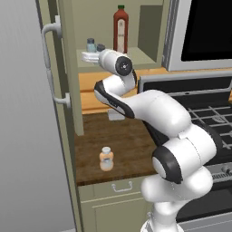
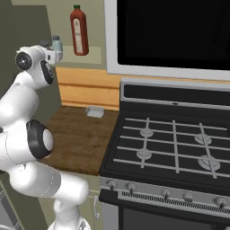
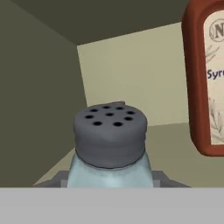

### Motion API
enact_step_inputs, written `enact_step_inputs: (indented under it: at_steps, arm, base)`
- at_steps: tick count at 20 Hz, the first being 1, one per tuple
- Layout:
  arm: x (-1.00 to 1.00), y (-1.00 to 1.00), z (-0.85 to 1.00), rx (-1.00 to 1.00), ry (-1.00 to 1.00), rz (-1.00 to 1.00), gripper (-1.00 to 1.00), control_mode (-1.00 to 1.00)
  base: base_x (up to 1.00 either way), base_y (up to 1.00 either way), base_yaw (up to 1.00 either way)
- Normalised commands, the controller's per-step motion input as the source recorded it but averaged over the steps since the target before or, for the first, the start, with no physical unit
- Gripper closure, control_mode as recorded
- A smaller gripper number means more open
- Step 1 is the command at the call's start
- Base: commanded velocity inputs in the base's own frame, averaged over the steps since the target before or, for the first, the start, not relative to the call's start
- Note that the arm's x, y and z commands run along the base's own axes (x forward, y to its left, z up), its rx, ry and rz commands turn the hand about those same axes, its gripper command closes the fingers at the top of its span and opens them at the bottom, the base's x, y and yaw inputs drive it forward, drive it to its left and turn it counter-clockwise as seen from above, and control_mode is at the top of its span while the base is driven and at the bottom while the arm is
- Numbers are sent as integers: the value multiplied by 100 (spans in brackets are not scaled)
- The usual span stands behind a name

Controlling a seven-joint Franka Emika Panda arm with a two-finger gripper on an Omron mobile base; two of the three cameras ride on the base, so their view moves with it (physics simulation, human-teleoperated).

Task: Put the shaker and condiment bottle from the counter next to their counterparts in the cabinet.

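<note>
With my gripper clamped on the shaker inside the cabinet, I judged setting it beside its twin came next.

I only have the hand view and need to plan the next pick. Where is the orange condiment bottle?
Observer: The condiment bottle stands upright on the counter, near its front edge, left of the stove.
Operator: Anything else on that counter?
Observer: A small pale dish lies by the back wall.
Operator: And the cabinet door?
Observer: The cabinet door stands open, swung out on the left of the shelf.
</note>
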Motion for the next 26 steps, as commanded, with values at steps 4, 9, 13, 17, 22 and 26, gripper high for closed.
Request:
enact_step_inputs:
  at_steps: [4, 9, 13, 17, 22, 26]
  arm:
    - [28, 4, -6, 0, 0, 0, 100, -100]
    - [39, 8, -1, 0, 0, 0, 100, -100]
    - [35, 15, 0, 0, 2, 0, 100, -100]
    - [10, 12, 0, 0, 13, 0, 100, -100]
    - [21, 9, 0, -1, 15, 0, 100, -100]
    - [2, 0, 0, 0, 6, 0, 100, -100]
  base:
    - [0, 0, 0]
    - [0, 0, 0]
    - [0, 0, 0]
    - [0, 0, 0]
    - [0, 0, 0]
    - [0, 0, 0]
